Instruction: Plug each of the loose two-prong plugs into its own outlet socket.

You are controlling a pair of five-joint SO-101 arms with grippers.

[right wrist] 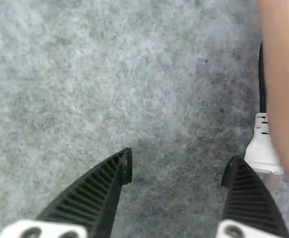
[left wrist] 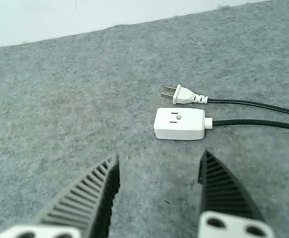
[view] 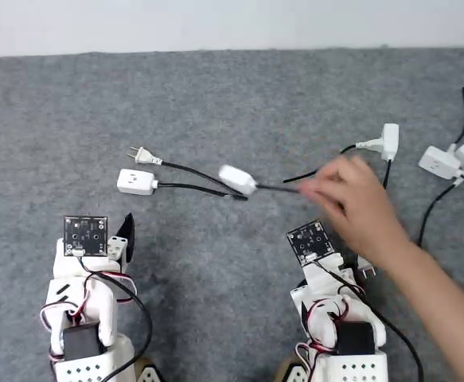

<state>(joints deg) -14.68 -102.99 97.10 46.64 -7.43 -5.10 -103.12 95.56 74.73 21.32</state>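
Observation:
A loose white two-prong plug (left wrist: 181, 94) lies on the grey carpet right beside a white outlet socket (left wrist: 179, 124), each on a black cable. In the high view this plug (view: 142, 156) and socket (view: 136, 182) lie ahead of the left arm. My left gripper (left wrist: 160, 156) is open and empty, a short way back from the socket. My right gripper (right wrist: 180, 156) is open over bare carpet, with a second white plug (right wrist: 262, 148) just outside one finger. A person's hand (view: 351, 199) holds the black cable above the right arm.
A white connector on the end of the held cable is at the centre. Farther back on the right are a white plug block (view: 388, 142) and two joined white pieces (view: 446, 162) with black cables. The person's forearm (view: 446, 310) crosses the right side.

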